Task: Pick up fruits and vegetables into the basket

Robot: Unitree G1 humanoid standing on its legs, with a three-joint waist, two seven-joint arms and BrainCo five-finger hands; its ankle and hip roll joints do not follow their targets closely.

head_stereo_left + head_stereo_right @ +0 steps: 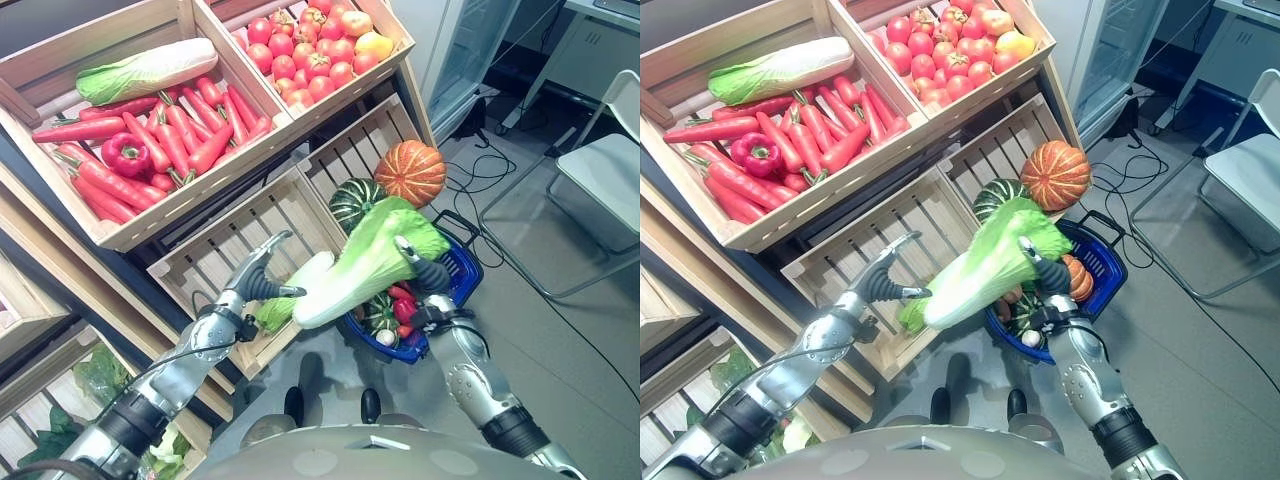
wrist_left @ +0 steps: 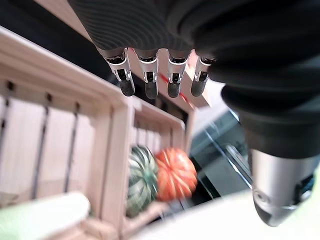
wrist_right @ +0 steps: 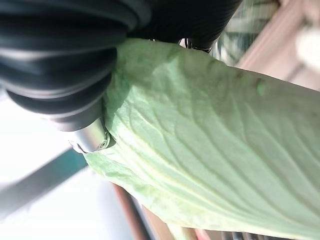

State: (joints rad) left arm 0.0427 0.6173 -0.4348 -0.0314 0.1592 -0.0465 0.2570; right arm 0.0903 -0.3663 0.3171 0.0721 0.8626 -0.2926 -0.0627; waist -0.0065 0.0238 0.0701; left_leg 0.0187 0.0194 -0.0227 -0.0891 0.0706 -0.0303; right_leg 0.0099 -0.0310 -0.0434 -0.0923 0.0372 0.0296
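Pressed against the right hand [image 3: 75, 65]: pale green leaf of a napa cabbage [image 1: 370, 262], thumb and dark cover tight on it, fingers hidden behind the leaf, so cannot tell whether curled or flat. Held aloft and tilted over the near rim of a blue basket [image 1: 462, 280], leafy end toward the basket, white stem end toward the left hand [image 1: 262, 272]. Left hand's fingers straight and spread, tips at or just beside the stem end; contact not clear. Already in the basket: small striped squash, red and orange pieces. On the lower crate [image 1: 255, 225] behind, a green striped pumpkin [image 1: 355, 203] and an orange pumpkin [image 1: 410, 172], touching. Above, a crate of carrots [image 1: 175, 135] with a red bell pepper [image 1: 125, 153] and a second cabbage [image 1: 148, 70]; beside it, tomatoes [image 1: 305, 50].

Best handled now, by this reading: swing leafy end down past the rim first, support the stem until it clears, lower slowly to avoid snagging the handle.
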